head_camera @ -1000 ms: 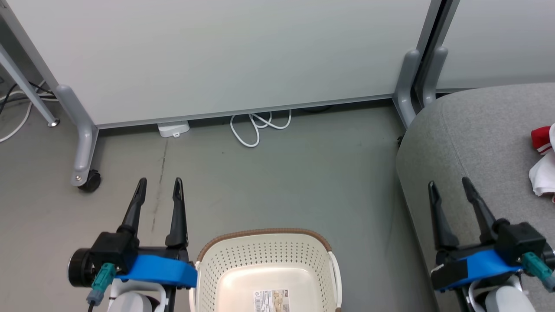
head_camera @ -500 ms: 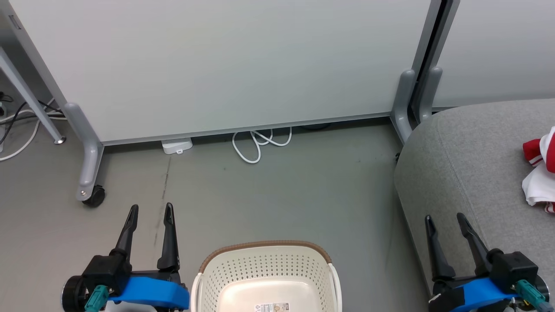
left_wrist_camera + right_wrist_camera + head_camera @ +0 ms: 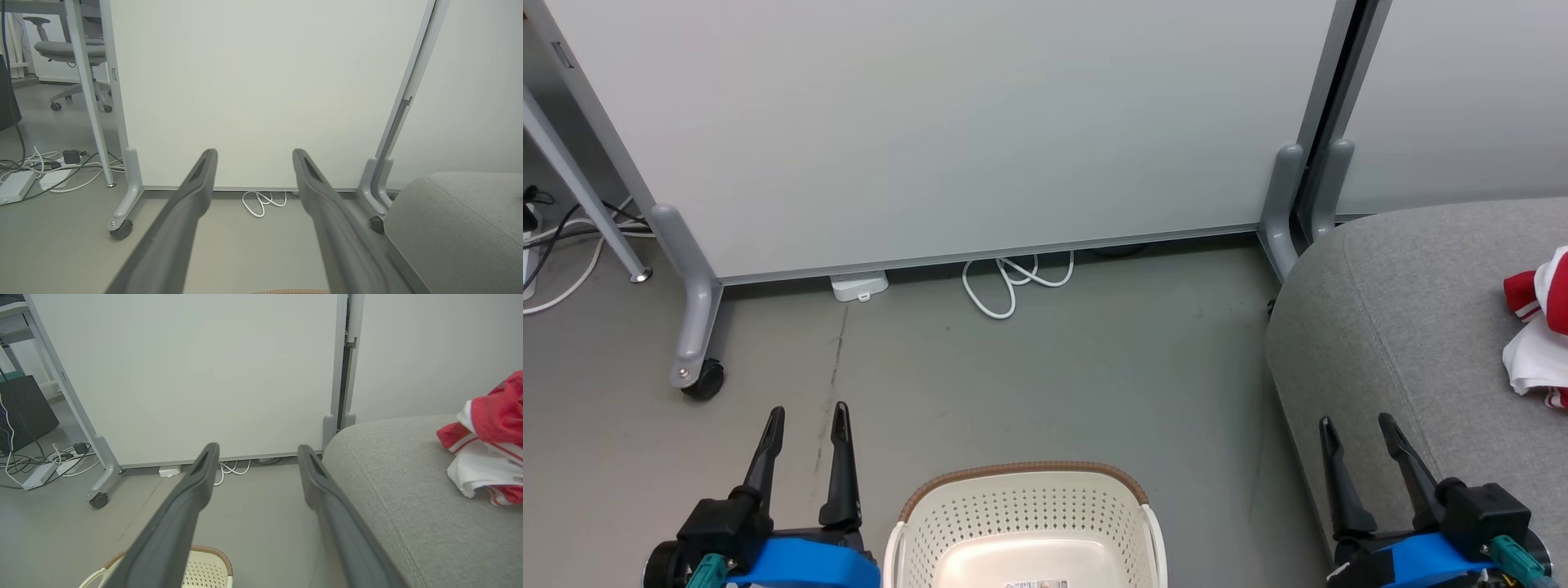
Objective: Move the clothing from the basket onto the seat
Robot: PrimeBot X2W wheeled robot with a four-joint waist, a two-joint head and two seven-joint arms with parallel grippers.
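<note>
The cream basket (image 3: 1021, 510) with a brown rim stands on the floor at the bottom centre of the head view, nothing lying in the part I see; its rim (image 3: 208, 555) also shows low in the right wrist view. Red and white clothing (image 3: 1535, 327) lies crumpled on the grey seat (image 3: 1413, 327) at the right edge, and the clothing (image 3: 486, 445) shows on the seat (image 3: 392, 490) in the right wrist view. My left gripper (image 3: 805, 412) hangs open left of the basket, holding nothing. My right gripper (image 3: 1354, 425) is open over the seat's front corner, left of the clothing.
A pale partition panel (image 3: 931, 122) on grey wheeled legs (image 3: 698, 367) stands behind the bare floor. A white cable loop (image 3: 1013, 282) and a small white box (image 3: 858, 286) lie at its foot. More cables (image 3: 41, 171) and an office chair (image 3: 69, 53) sit far left.
The whole head view has shifted: the scene slid down as the camera rose or tilted. Both grippers sit lower in the picture and stay open. The clothing and basket have not moved.
</note>
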